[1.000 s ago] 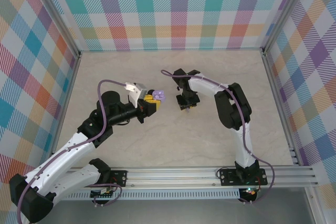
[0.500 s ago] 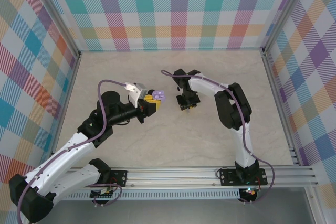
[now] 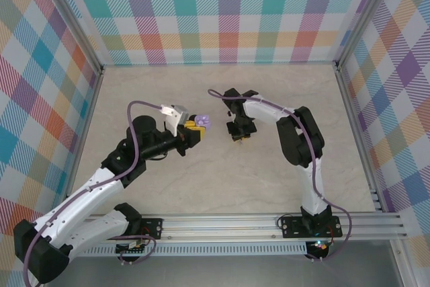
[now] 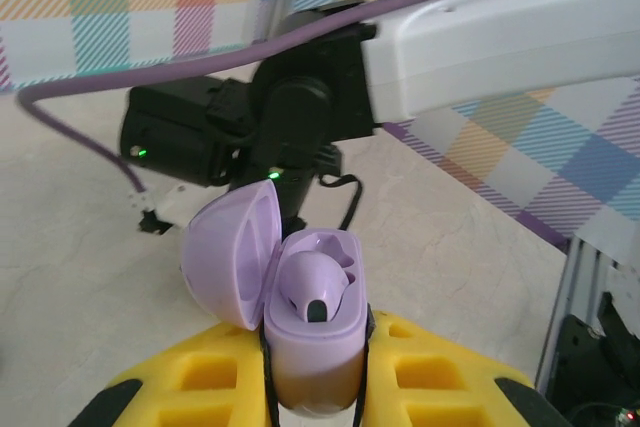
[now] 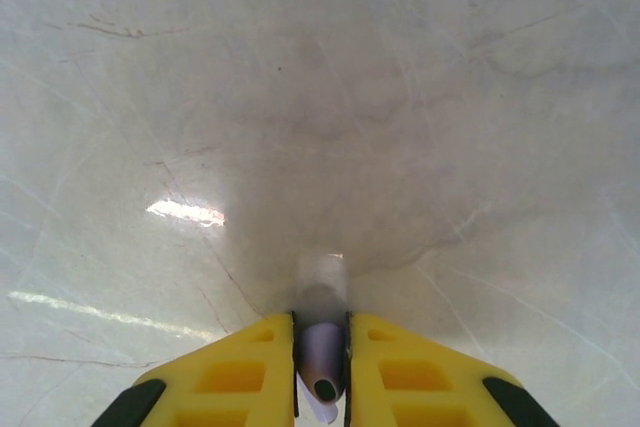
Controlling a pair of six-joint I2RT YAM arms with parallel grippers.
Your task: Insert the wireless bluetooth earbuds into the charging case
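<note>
My left gripper [image 4: 315, 392] is shut on the charging case [image 4: 312, 342], a lavender case held upright between the yellow fingers [image 4: 195, 377]. Its lid [image 4: 228, 257] is swung open to the left. One lavender earbud [image 4: 318, 282] with a dark tip sits in the case's well. From above, the case [image 3: 203, 122] and left gripper [image 3: 195, 129] are left of centre. My right gripper [image 3: 239, 136] points down at the table just to their right. In the right wrist view that gripper [image 5: 320, 372] is shut on a second lavender earbud [image 5: 322, 352], close above the table.
The pale marble tabletop [image 3: 222, 186] is walled by checkered panels [image 3: 222, 11] at the back and sides. A metal rail [image 3: 269, 223] runs along the near edge by the arm bases. The right arm's black wrist [image 4: 290, 117] hangs just beyond the open case.
The right gripper's jaws have closed the last bit onto the earbud. The left gripper with the case has barely shifted.
</note>
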